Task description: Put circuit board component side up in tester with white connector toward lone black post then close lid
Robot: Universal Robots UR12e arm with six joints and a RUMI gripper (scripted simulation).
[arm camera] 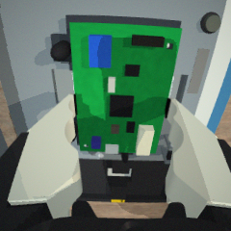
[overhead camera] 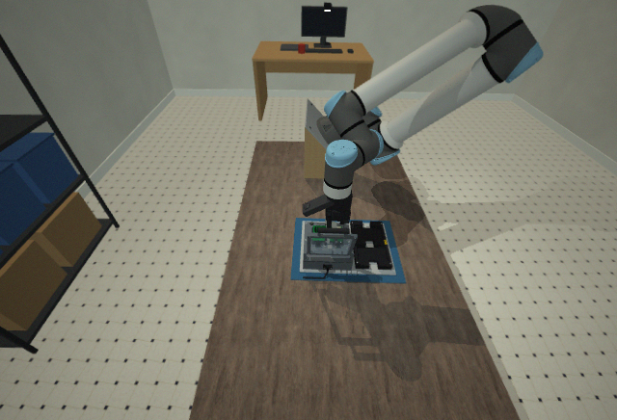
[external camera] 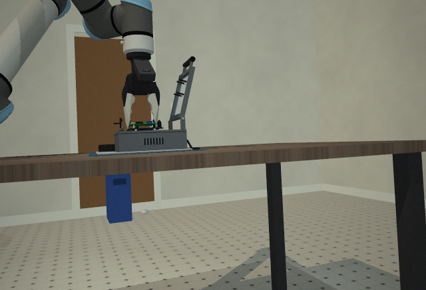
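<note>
The green circuit board (external camera: 142, 124) (arm camera: 93, 87) lies roughly level, component side up, over the bed of the grey tester (external camera: 151, 141) (overhead camera: 326, 263). My gripper (external camera: 142, 125) (arm camera: 120, 97) is shut on the board's two long edges. Small bright pin tips show near two opposite corners in the wrist view; full seating cannot be told. The large white connector (arm camera: 145, 140) is at the board end nearer the black tray (arm camera: 96, 180) (overhead camera: 372, 257). A round black post (arm camera: 61, 50) is beside the other end; which post stands by itself is unclear. The lid (external camera: 187, 90) (overhead camera: 330, 246) stands open.
The lid's black handle (external camera: 189, 61) (overhead camera: 334, 230) is at its raised end. A black latch piece (external camera: 120, 122) stands on the tester's side opposite the lid hinge. A grey knob (arm camera: 211, 22) is on the tester's top. A cable (overhead camera: 326, 273) leaves the hinge side. Blue mat (overhead camera: 296, 256) lies under all.
</note>
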